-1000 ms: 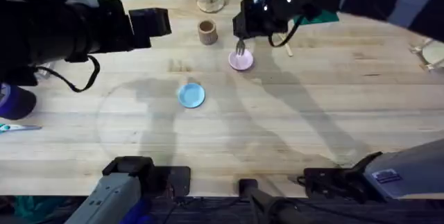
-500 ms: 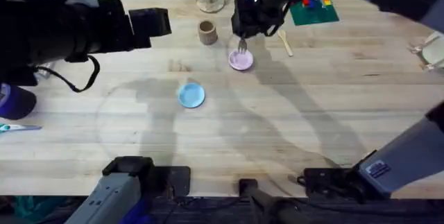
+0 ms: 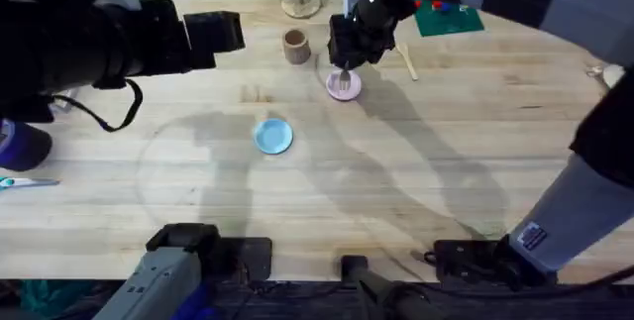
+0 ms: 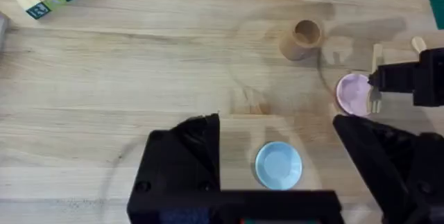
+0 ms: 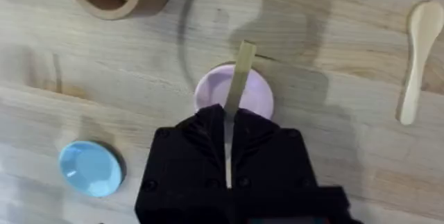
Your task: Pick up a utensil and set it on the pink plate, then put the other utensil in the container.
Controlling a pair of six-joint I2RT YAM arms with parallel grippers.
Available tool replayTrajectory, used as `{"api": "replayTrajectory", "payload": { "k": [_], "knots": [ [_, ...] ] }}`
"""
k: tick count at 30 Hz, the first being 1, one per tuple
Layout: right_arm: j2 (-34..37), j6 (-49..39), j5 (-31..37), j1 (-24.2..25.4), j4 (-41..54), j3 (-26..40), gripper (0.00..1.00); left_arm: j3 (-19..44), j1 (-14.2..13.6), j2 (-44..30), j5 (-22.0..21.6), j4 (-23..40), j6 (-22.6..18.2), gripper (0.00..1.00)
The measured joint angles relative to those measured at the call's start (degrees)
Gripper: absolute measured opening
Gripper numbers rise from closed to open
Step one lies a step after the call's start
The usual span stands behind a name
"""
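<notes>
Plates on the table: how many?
2: the pink plate sits under the right gripper, right of the container; the light-blue plate lies nearer the arm bases.

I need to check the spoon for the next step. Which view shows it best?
The right wrist view: the wooden spoon lies whole and unobstructed on the table. Overhead shows it small, beside the right arm. The left wrist view shows just its ends behind that arm.

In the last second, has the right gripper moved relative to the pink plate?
Yes. The right gripper, shut on the fork, has come down and now sits directly over the pink plate.
</notes>
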State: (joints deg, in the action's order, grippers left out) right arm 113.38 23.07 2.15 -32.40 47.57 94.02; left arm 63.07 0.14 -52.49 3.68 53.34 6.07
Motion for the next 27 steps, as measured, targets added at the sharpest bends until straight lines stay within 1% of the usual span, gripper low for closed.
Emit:
{"api": "replayTrajectory", "payload": {
  "k": [9, 22, 25, 26, 27],
  "knots": [
    [3.2, 0.0, 0.0, 0.0, 0.1, 0.0, 0.033, 0.0, 0.0, 0.0, 0.0, 0.0, 0.0, 0.994],
    [3.3, 0.0, 0.0, 0.0, 0.1, 0.0, 0.036, 0.0, 0.0, 0.0, 0.0, 0.0, 0.0, 0.993],
    [3.3, 0.0, 0.0, 0.0, 0.0, 0.0, 0.089, 0.0, 0.0, 0.0, 0.0, 0.0, 0.0, 0.993],
    [3.3, 0.0, 0.0, 0.0, 0.0, 0.0, 0.131, 0.0, 0.0, 0.0, 0.0, 0.0, 0.0, 0.993],
    [3.3, 0.0, 0.0, 0.0, 0.1, 0.0, 0.195, 0.0, 0.0, 0.0, 0.0, 0.0, 0.0, 0.993]
  ]
}}
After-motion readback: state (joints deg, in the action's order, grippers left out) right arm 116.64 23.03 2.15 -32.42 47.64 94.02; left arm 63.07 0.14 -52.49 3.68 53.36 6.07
